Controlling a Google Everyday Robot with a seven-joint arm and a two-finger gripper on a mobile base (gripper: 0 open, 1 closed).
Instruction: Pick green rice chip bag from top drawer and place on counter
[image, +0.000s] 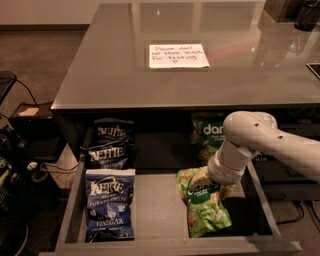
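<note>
Smooth off-white arm (285, 147), rounded elbow w/ small dark holes, thick cylindrical wrist; gripper (206, 181) in top drawer (160, 200), right side.

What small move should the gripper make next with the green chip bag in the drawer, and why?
Probably close the fingers on the bag first. The gripper appears to be closing on the top of the glossy light-green rice chip bag, which rests tilted, low inside the shallow dark grey top drawer. It likely must clear the drawer's sides before moving toward the glossy grey counter.

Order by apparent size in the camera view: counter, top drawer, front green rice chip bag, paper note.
counter
top drawer
green rice chip bag, gripper at its top
paper note, farther away, so unsure
</note>
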